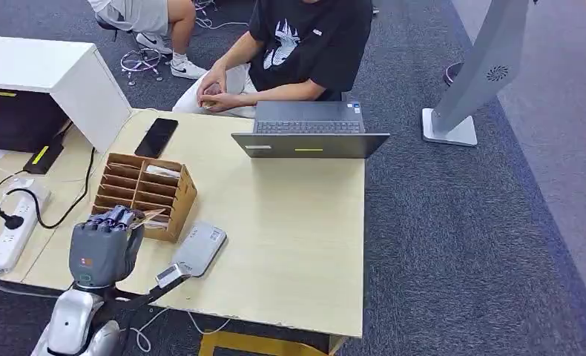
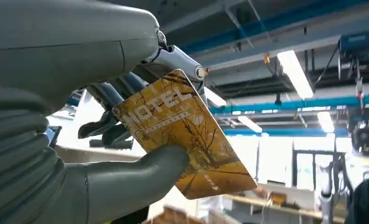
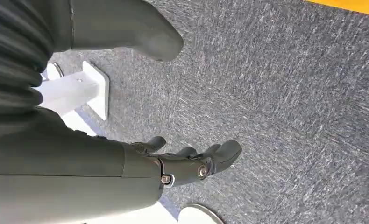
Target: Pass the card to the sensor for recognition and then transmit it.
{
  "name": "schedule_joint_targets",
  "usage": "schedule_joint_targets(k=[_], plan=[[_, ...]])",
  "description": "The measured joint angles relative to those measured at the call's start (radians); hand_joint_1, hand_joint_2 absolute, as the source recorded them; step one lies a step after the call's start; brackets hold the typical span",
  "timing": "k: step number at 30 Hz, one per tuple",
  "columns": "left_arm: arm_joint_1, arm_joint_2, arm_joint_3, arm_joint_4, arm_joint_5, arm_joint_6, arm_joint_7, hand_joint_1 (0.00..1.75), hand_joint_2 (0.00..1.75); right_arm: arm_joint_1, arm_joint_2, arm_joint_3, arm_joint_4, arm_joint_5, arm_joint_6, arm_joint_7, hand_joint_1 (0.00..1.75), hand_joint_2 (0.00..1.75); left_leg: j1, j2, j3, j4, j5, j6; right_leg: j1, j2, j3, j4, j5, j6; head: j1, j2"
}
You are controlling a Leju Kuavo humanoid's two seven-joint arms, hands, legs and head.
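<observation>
Pinched between your left hand's (image 2: 80,140) thumb and fingers, the gold hotel card (image 2: 185,135) is held up above the near edge of the table (image 1: 290,222), just beside the wooden slotted box (image 1: 143,194) and close to the grey sensor (image 1: 199,248) lying flat on the tabletop. Your right hand (image 3: 173,158) hangs over the carpet with its fingers loosely apart, grasping nothing. To do this step well, I judge you should swing the card over the sensor, turn its face flat and parallel to the pad, lower it gently, and keep the pinch firm so it does not slip.
</observation>
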Motion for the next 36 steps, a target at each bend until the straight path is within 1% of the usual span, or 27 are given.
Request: schedule_joint_targets(k=[6,9,11,16,22,24,26,28,31,34,36], plan=[[0.011,0.0,0.006,-0.066,0.0,0.0,-0.001,1.75,1.75,0.0,0.002,-0.001,0.0,0.0,0.0,0.0,0.0,1.75,0.0,0.0,0.0,0.0,0.0,0.0,0.0,0.0,0.0,0.0,0.0,0.0,0.0,0.0],[0.018,-0.008,0.018,-0.089,-0.01,0.0,-0.053,1.75,1.75,0.0,0.002,-0.002,0.0,0.002,0.0,0.0,0.0,1.75,0.0,0.0,0.0,0.0,0.0,0.0,0.0,0.0,0.0,0.0,0.0,0.0,0.0,0.0],[0.02,-0.013,0.02,-0.101,-0.011,0.0,-0.063,1.75,1.75,0.0,0.002,-0.003,0.0,0.002,0.0,0.0,0.0,1.75,0.0,0.0,0.0,0.0,0.0,0.0,0.0,0.0,0.0,0.0,0.0,0.0,0.0,0.0],[0.018,-0.018,0.02,-0.101,0.013,0.0,-0.061,1.75,1.75,0.0,0.002,-0.008,0.0,0.003,0.0,0.0,0.0,1.75,0.0,0.0,0.0,0.0,0.0,0.0,0.0,0.0,0.0,0.0,0.0,0.0,0.0,0.0],[0.003,-0.018,0.019,-0.077,0.024,-0.004,-0.037,1.75,1.75,0.0,0.004,-0.012,0.0,0.015,0.0,0.0,0.0,1.75,0.0,0.0,0.0,0.0,0.0,0.0,0.0,0.0,0.0,0.0,0.0,0.0,0.0,0.0],[-0.008,-0.018,0.018,-0.049,0.05,-0.023,-0.016,1.75,1.75,-0.001,0.006,-0.015,0.0,0.017,0.0,-0.002,0.0,1.75,0.0,0.0,0.0,0.0,0.0,0.0,0.0,0.0,0.0,0.0,0.0,0.0,0.0,0.0],[-0.017,-0.019,0.015,-0.013,0.095,-0.04,-0.012,1.75,1.75,-0.001,0.007,-0.016,0.0,0.02,0.001,-0.003,0.0,1.75,0.0,0.0,0.001,0.0,0.0,0.0,0.0,0.0,0.0,0.0,0.0,0.0,0.0,0.0],[-0.032,-0.023,0.009,0.046,0.165,-0.048,-0.034,1.75,1.75,-0.002,0.009,-0.016,0.0,0.024,0.002,-0.005,0.0,1.75,0.0,0.0,0.001,0.0,0.0,0.0,0.0,0.0,0.0,0.0,0.0,0.0,0.0,0.0],[-0.058,-0.041,0.003,0.17,0.25,-0.032,-0.094,1.75,1.75,-0.003,0.01,-0.016,0.0,0.04,0.002,-0.01,0.0,1.75,0.0,0.0,0.001,0.0,0.0,0.0,0.0,0.0,0.0,0.0,0.0,0.0,0.0,0.0],[-0.073,-0.058,0.0,0.259,0.254,-0.016,-0.148,1.75,1.75,-0.003,0.01,-0.016,0.0,0.04,0.002,-0.011,0.0,1.75,0.0,0.0,0.0,0.0,0.0,0.0,0.0,0.0,0.0,0.0,0.0,0.0,0.0,0.0],[-0.078,-0.07,0.0,0.302,0.252,-0.014,-0.169,1.75,1.75,-0.003,0.011,-0.016,0.0,0.04,0.002,-0.011,0.0,1.75,0.0,0.0,0.0,0.0,0.0,0.0,0.0,0.0,0.0,0.0,0.0,0.0,0.0,0.0]])
